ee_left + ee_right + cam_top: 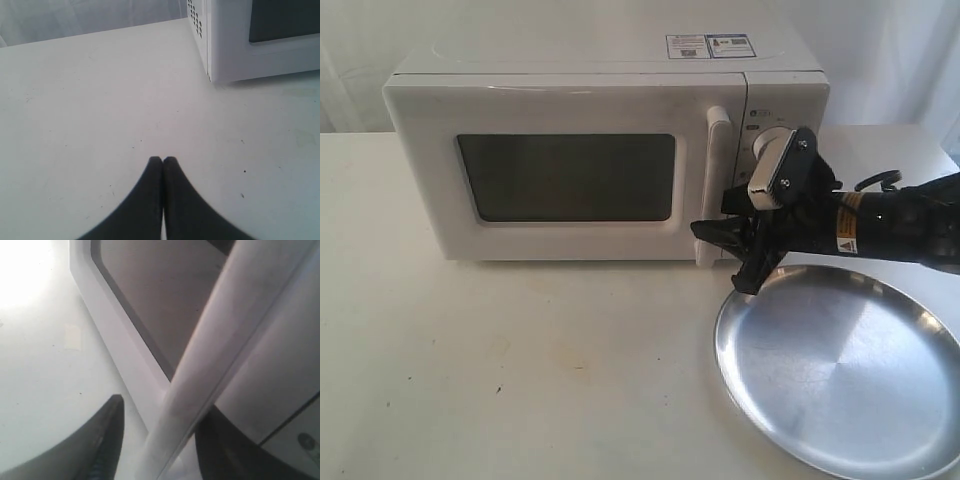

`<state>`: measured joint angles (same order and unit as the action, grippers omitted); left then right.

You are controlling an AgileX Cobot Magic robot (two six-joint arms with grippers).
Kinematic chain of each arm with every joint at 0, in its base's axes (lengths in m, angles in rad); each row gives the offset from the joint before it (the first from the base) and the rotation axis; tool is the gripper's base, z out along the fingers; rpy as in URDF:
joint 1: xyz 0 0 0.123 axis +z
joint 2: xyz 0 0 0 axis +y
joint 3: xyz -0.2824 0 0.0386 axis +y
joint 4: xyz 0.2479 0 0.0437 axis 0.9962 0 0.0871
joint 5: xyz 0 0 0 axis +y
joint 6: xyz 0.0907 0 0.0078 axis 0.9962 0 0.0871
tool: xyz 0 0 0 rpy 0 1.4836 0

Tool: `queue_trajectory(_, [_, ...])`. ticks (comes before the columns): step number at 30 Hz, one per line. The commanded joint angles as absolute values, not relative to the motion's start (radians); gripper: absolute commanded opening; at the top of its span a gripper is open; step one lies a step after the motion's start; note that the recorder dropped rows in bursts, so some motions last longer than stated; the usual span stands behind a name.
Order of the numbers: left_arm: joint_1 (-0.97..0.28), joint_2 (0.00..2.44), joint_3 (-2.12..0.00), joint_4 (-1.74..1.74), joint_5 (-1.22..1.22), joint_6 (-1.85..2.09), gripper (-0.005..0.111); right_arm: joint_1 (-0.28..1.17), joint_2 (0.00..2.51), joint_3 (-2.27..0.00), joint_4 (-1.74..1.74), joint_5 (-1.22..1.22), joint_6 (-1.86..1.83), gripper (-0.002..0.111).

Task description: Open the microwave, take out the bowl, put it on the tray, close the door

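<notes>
— So, where is the right gripper [725, 240]?

— At the microwave [580, 65], down at the lower end of the door's handle [717, 150]. Its 2 fingers stand on either side of that white bar: 1 finger [107, 440] on the window side, the other [227, 450] on the side of the control panel [785, 110].

— Clamped on it?

— No, spread around it. The right wrist view shows a strip of white door between the window-side finger and the bar. The other finger sits close against the bar, and I cannot tell whether it touches.

— And the door [570, 105]?

— Shut, flush with the front of the microwave. Its dark window [565, 178] lies just beyond the fingertips and shows nothing of the inside.

— The tray [840, 390]?

— Flat on the table [520, 350], just below the gripper. Its rim runs right under the lower finger, and whether the 2 touch I cannot tell. The shiny steel spreads out from there beneath the black arm behind the gripper.

— What about the left gripper [162, 161]?

— Closed, its 2 dark fingertips pressed together with nothing between them. It hangs over the white table. The microwave's lower corner and vented side wall lie ahead of the fingertips and off to 1 side, well apart from them.
</notes>
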<state>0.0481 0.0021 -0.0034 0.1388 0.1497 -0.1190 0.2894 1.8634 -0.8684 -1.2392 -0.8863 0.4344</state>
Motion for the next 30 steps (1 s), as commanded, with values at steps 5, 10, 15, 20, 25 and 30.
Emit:
queue_trajectory(5, [0.047,0.0,0.0,0.135,0.149,-0.125,0.0,0.287,1.88,-0.898,-1.379,-1.013,0.475,0.0])
queue_trajectory(10, [0.047,0.0,0.0,0.135,0.149,-0.125,0.0,0.287,1.88,-0.895,-1.501,-1.206,0.535,0.0])
queue_trajectory(15, [0.047,0.0,0.0,0.135,0.149,-0.125,0.0,0.287,1.869,-0.886,-1.553,-1.221,0.612,0.0])
queue_trajectory(20, [0.047,0.0,0.0,0.135,0.149,-0.125,0.0,0.287,1.823,-0.814,-1.602,-1.221,0.633,0.0])
queue_trajectory(25, [0.047,0.0,0.0,0.135,0.149,-0.125,0.0,0.307,1.738,-0.721,-1.607,-1.221,0.605,0.0])
queue_trajectory(30, [0.047,0.0,0.0,0.135,0.149,-0.125,0.0,0.318,1.645,-0.648,-1.609,-1.221,0.633,0.0])
